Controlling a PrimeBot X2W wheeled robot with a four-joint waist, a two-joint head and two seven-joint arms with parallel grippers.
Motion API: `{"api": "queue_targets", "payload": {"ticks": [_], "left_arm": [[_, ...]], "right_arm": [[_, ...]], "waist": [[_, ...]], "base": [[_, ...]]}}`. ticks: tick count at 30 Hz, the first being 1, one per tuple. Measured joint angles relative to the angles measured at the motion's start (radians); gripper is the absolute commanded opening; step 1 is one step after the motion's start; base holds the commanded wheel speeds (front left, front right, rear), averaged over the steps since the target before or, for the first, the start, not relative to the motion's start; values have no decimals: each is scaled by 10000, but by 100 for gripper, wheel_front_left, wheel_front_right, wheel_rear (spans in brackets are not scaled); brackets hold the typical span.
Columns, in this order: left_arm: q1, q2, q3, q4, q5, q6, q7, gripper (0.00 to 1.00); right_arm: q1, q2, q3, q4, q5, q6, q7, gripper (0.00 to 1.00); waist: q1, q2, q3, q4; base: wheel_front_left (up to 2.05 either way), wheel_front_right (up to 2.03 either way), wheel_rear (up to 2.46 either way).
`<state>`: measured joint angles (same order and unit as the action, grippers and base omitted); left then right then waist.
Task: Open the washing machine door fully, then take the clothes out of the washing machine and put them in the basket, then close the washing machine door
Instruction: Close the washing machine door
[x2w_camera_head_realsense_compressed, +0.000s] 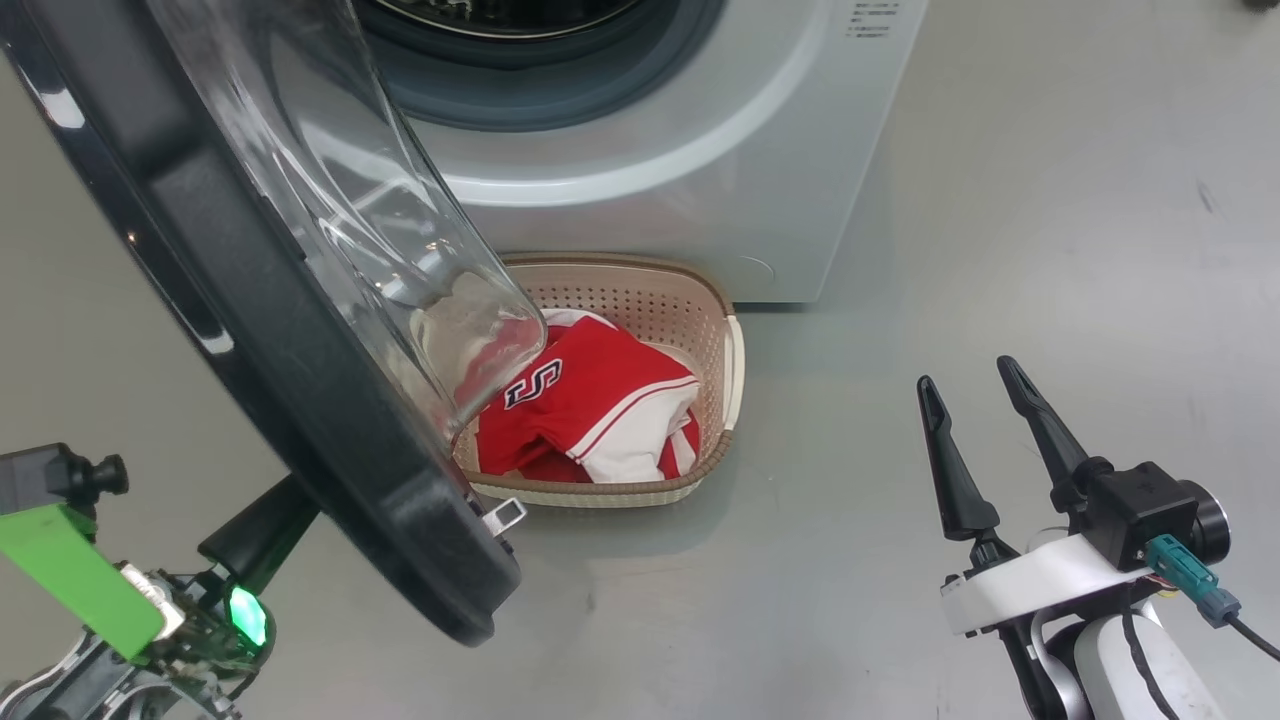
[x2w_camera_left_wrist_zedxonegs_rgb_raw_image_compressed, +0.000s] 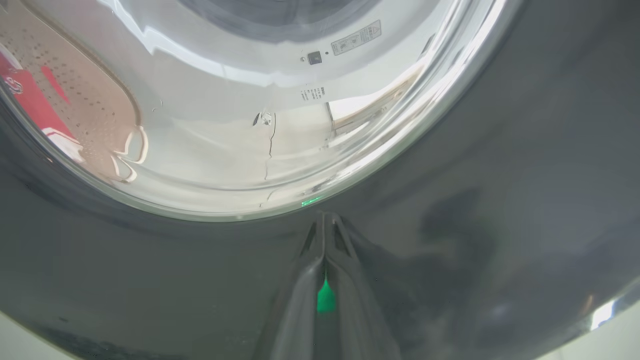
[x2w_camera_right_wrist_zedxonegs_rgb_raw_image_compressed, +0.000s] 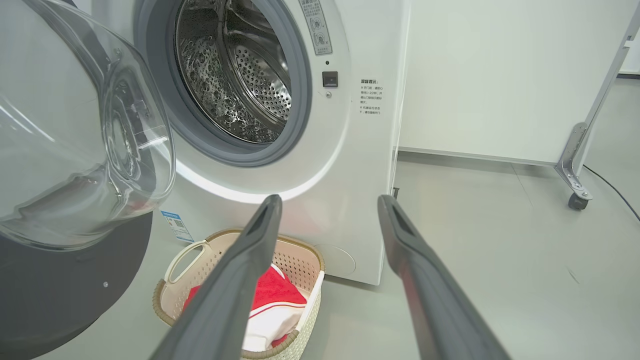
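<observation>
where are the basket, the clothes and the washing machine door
the basket (x2w_camera_head_realsense_compressed: 640, 300), head view, perforated back wall
the clothes (x2w_camera_head_realsense_compressed: 610, 380), head view, red fabric
the washing machine door (x2w_camera_head_realsense_compressed: 390, 500), head view, black rim

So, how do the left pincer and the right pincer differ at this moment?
The left pincer is shut, fingers pressed together; the right pincer stands open, fingers well apart. The left pincer has its tips at the glossy black rim of the washing machine door, seemingly touching it; the right pincer hangs free above the floor, touching nothing. Both have two long dark fingers and hold nothing.
</observation>
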<state>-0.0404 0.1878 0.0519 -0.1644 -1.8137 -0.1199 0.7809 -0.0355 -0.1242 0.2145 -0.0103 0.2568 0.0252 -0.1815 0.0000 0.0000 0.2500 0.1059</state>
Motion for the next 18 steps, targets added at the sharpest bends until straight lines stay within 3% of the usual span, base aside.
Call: {"api": "queue_targets", "payload": {"ticks": [18], "left_arm": [[-1570,-144,-560,721,1273,4,-491,0]], "right_arm": [[-236,190,-29,219,161,2,-270,100]], "waist": [[0,0,432,-1893]], "base": [[0,0,0]]}}
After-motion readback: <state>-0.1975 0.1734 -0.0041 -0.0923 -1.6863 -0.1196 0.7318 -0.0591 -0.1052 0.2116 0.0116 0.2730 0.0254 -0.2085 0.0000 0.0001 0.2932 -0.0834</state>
